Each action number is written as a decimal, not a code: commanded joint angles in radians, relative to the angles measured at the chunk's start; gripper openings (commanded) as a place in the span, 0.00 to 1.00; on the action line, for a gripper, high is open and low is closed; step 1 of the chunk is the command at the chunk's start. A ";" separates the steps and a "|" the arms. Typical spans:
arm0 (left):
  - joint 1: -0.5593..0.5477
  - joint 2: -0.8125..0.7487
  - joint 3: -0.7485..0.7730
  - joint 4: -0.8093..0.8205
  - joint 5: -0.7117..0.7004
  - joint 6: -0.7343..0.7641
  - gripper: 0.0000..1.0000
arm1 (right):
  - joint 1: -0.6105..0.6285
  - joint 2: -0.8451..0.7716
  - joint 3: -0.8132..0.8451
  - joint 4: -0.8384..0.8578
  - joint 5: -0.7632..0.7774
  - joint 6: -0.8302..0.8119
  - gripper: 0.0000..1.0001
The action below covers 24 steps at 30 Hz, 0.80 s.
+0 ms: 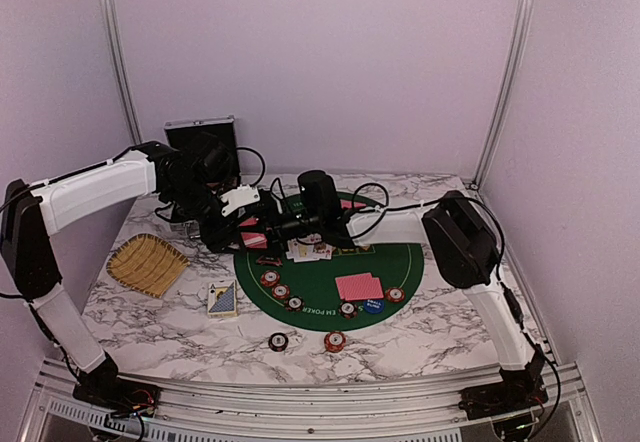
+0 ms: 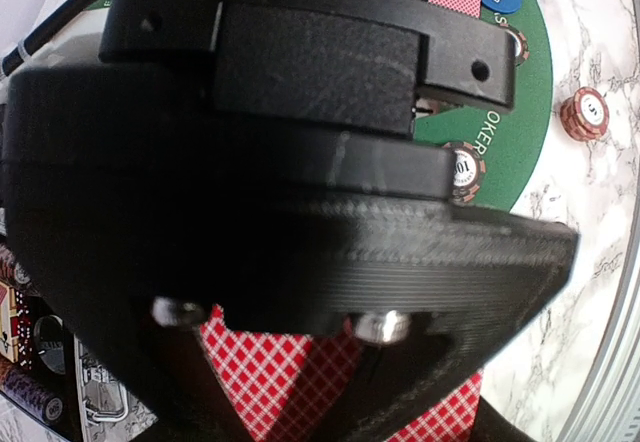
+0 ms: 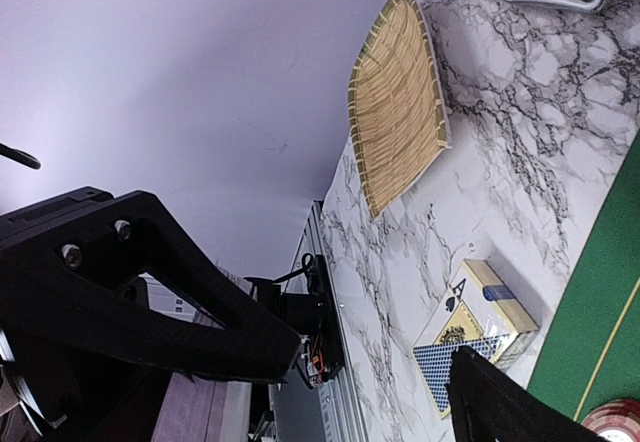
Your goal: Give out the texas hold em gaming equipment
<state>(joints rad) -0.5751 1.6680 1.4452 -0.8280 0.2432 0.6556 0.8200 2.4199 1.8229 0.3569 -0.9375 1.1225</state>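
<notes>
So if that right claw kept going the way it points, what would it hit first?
Most likely the bare marble table, right beside the card box. In its own camera the open right gripper frames tabletop, with the box close by its lower finger, so it might clip that first; depth is unclear.

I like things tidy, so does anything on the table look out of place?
A poker chip and a second chip lie off the green mat, on the marble table near the front edge, while the other chips sit on the mat.
</notes>
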 commanded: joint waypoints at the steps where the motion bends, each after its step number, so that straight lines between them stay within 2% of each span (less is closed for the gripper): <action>1: -0.003 0.002 0.018 -0.002 -0.002 0.010 0.00 | 0.006 0.017 0.026 -0.020 -0.008 -0.003 0.91; 9: -0.003 -0.005 0.006 -0.002 -0.015 0.016 0.00 | -0.023 -0.032 -0.048 -0.057 0.012 -0.046 0.86; 15: -0.003 -0.008 -0.001 -0.002 -0.019 0.017 0.00 | -0.053 -0.094 -0.149 -0.023 0.019 -0.042 0.81; 24: -0.003 -0.010 -0.006 -0.002 -0.024 0.013 0.00 | -0.062 -0.153 -0.223 0.055 0.003 -0.002 0.62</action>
<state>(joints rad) -0.5835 1.6684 1.4372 -0.8383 0.2104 0.6655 0.7643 2.3039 1.6367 0.4015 -0.9348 1.1099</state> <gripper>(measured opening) 0.663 0.660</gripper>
